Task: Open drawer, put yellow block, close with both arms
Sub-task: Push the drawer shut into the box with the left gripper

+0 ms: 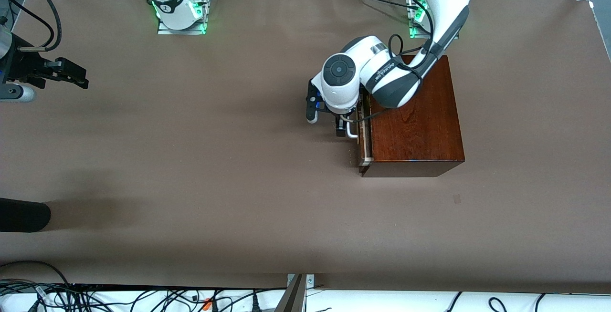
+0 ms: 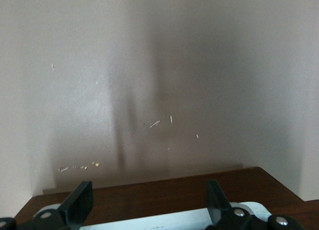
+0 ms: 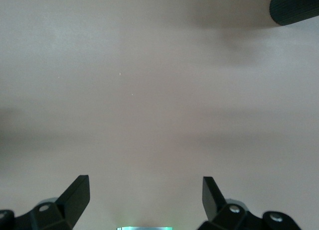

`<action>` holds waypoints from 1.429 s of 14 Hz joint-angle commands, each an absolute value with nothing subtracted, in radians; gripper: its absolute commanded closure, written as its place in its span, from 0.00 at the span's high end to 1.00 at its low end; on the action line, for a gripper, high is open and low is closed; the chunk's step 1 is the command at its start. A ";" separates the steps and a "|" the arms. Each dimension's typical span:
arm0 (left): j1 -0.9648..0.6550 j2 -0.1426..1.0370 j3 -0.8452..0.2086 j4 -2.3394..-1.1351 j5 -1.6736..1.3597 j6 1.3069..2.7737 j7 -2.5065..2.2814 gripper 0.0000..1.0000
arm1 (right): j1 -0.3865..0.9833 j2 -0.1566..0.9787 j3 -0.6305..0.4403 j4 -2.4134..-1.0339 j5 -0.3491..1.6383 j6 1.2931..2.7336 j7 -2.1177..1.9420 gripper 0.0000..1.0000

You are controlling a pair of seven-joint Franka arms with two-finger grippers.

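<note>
The left pincer (image 1: 344,126) sits at the white handle (image 1: 352,128) of the drawer (image 1: 365,133), its fingers (image 2: 79,205) spread wide along the bar, not clamped on it. That placement suits a push shut: the drawer front shows only a narrow gap from the dark wooden box (image 1: 415,116), so it is judged barely opened. The left arm's wrist covers part of the handle and the drawer's interior cannot be seen. The right pincer (image 1: 71,74) waits over the table (image 1: 191,159) at the right arm's end, fingers (image 3: 75,197) apart and empty. The yellow block appears in no view. A dark object (image 1: 21,214) is cut off at the table edge; what it is cannot be told.
</note>
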State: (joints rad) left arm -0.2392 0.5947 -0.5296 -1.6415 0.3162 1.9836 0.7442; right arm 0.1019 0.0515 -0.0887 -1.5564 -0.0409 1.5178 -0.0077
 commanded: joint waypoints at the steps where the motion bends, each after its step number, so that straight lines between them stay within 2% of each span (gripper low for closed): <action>1: -0.210 0.569 -0.525 -1.641 0.353 1.938 0.764 1.00 | 0.097 0.035 -0.087 -1.569 -0.020 1.525 0.011 1.00; 11: -0.201 0.549 -0.534 -1.617 0.322 1.930 0.732 1.00 | 0.094 0.031 -0.100 -1.569 -0.003 1.529 0.029 1.00; 15: -0.199 0.470 -0.552 -1.602 0.117 1.922 0.511 1.00 | 0.094 0.032 -0.100 -1.568 -0.005 1.542 0.029 1.00; 17: -0.198 0.434 -0.548 -1.563 0.026 1.857 0.377 1.00 | 0.094 0.032 -0.100 -1.569 -0.005 1.542 0.029 1.00; 20: -0.146 0.378 -0.546 -1.468 0.023 1.644 0.119 1.00 | 0.094 0.034 -0.100 -1.569 -0.005 1.545 0.029 1.00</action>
